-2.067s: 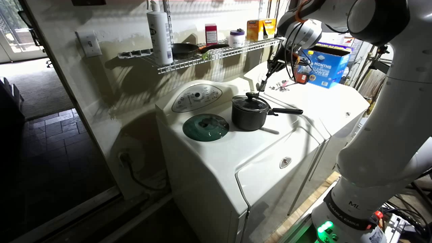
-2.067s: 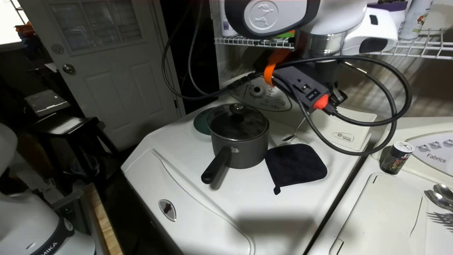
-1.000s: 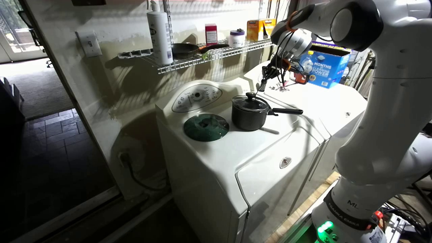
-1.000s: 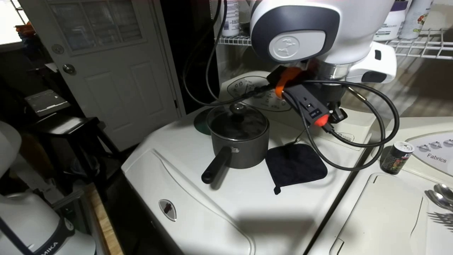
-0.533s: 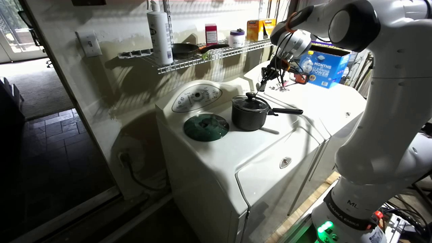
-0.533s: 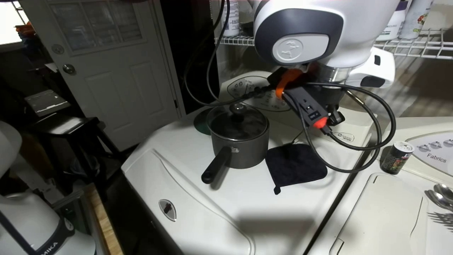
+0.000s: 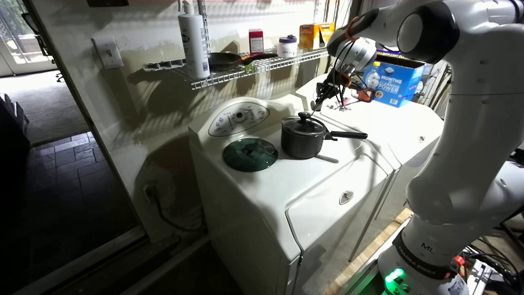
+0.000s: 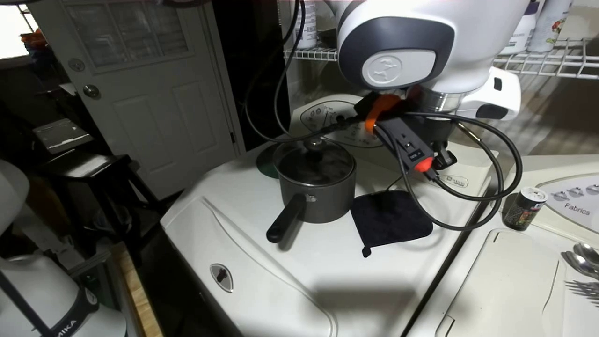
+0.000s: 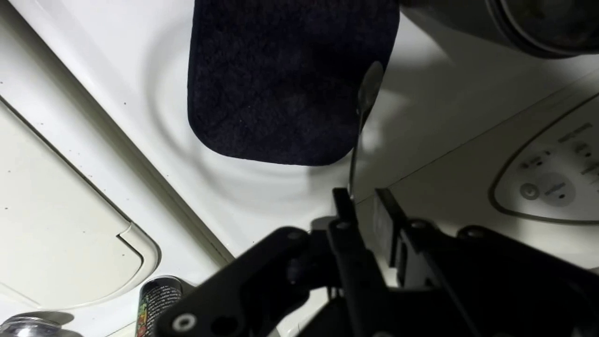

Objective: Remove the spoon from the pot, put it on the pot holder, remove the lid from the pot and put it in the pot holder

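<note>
The dark grey pot [image 7: 301, 144] stands on the white appliance with its glass lid [image 7: 302, 126] on; the pot [image 8: 323, 206] and lid [image 8: 323, 164] also show in an exterior view. The black pot holder [image 8: 395, 217] lies flat beside the pot, and fills the upper middle of the wrist view [image 9: 281, 89]. The spoon [image 9: 370, 89] has its bowl at the pot holder's edge, its handle rising to my gripper [image 9: 361, 192]. The fingers stand apart with a visible gap; the spoon handle lies by the left finger, its end hidden. Whether it touches that finger I cannot tell.
A green disc [image 7: 250, 155] lies beside the pot. A black can [image 8: 524, 208] and loose cutlery [image 8: 582, 264] are on the neighbouring appliance. The raised control panel [image 7: 241, 116] and a wire shelf [image 7: 262, 61] are behind. A cable loop [image 8: 507, 196] hangs from my wrist.
Over two seconds my gripper has come down, bringing the spoon's bowl from behind the pot holder to its edge. In the last half second it sinks only slightly. Pot and lid are unmoved.
</note>
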Available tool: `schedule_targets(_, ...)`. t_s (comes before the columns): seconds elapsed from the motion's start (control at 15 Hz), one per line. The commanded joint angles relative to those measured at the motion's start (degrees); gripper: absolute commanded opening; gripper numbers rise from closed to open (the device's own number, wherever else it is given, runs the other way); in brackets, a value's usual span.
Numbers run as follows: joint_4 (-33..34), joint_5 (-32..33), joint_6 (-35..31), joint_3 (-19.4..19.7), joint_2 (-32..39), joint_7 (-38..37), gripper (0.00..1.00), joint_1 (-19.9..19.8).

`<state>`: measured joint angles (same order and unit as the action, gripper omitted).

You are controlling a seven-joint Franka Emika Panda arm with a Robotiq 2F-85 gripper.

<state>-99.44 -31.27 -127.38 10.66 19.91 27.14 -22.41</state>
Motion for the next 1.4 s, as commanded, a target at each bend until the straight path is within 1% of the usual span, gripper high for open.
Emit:
schedule_targets(0.0, 2.7, 1.8, 1.7, -0.6, 0.7, -2.0, 0.48, -0.9)
schedule_targets(0.33, 3.7, 2.8, 1.7, -0.5, 0.3, -2.2, 0.84, -0.9)
schedule_targets(0.47, 4.1, 3.1, 1.6, -0.5, 0.1, -2.3, 0.97, -0.9)
schedule_targets(0.53, 4.2, 3.3, 1.5, -0.5, -0.1, -2.4, 1.00, -0.9)
schedule_targets(0.8, 3.8, 5.4, 1.2, -0.4, -2.2, -2.7, 1.00, -0.4)
schedule_targets(1.13, 1.4, 9.4, 0.3, -0.1, -6.9, -2.1, 1.00, 1.0)
schedule_targets(1.27, -0.1, 11.8, 0.1, 0.0, -9.5, -2.1, 1.00, 2.0)
schedule_targets(1.33, -1.3, 13.6, -0.4, 0.3, -11.0, -3.7, 1.00, 2.8)
